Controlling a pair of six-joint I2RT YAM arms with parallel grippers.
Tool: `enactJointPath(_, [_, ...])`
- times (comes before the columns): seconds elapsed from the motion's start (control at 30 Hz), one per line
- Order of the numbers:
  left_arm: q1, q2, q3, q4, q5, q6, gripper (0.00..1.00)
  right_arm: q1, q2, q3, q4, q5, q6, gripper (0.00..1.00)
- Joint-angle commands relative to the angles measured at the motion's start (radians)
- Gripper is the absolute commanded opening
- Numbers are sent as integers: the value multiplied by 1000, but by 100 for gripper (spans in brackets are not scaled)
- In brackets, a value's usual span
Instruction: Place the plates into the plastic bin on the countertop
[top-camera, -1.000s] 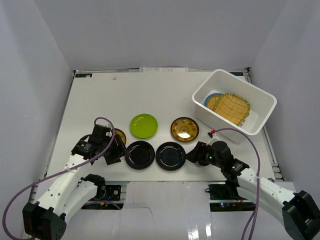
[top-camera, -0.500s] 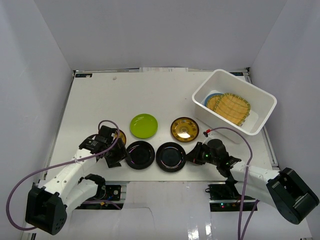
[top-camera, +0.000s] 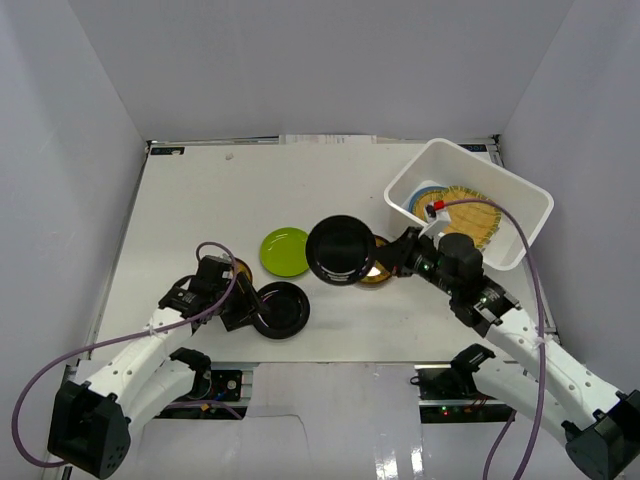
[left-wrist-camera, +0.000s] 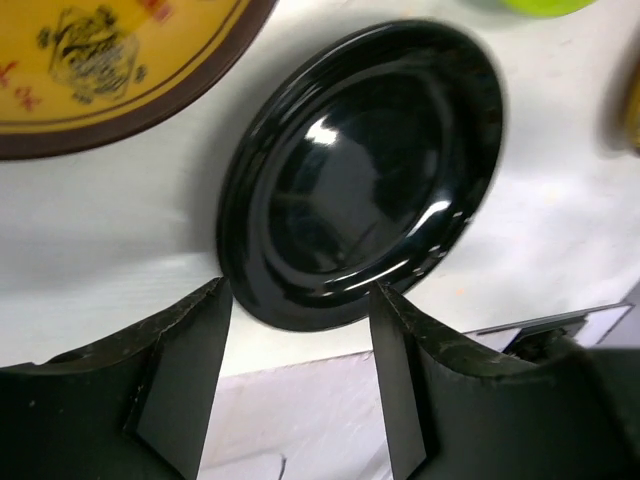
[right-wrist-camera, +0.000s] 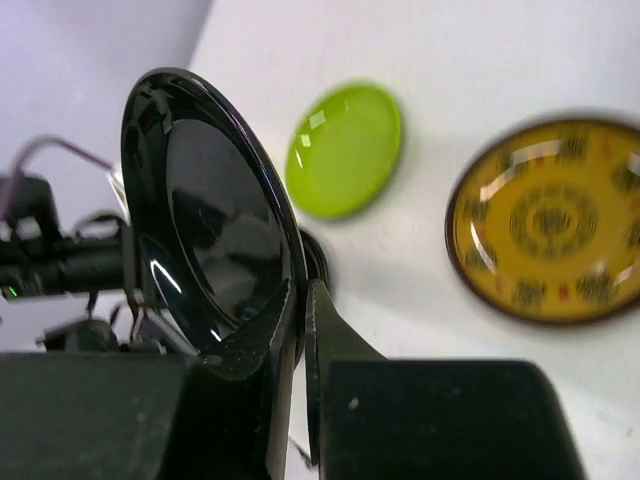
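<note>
Glossy black, one plate (top-camera: 341, 249) is held roughly flat in the right jaws, pinched tight by its rim and clear of the desk (top-camera: 200, 200). That grip, I judge, suits carrying it over the wall of the plastic bin (top-camera: 530, 215) just to its right, where woven plates (top-camera: 480, 222) already lie. The left jaws stand wide, straddling the near rim of the second black plate (left-wrist-camera: 365, 170), which lies flat on the desk, probably lined up for the same rim pinch.
</note>
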Motion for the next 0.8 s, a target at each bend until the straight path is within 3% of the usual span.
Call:
enactJointPath(0.0, [-8, -58, -29, 85, -23, -36, 67, -50, 58, 218, -20, 68, -105, 8])
enactJointPath(0.13, [-18, -59, -61, 134, -9, -46, 59, -254, 123, 382, -26, 119, -154, 8])
enactJointPath(0.37, [-41, -116, -96, 168, -22, -67, 59, -668, 226, 526, -98, 196, -220, 8])
enactJointPath(0.6, [-77, -104, -152, 194, -46, -102, 61, -872, 295, 416, -126, 219, -266, 8])
enactJointPath(0.77, [-78, -116, -153, 191, -82, -104, 58, -926, 365, 337, -98, 168, -243, 8])
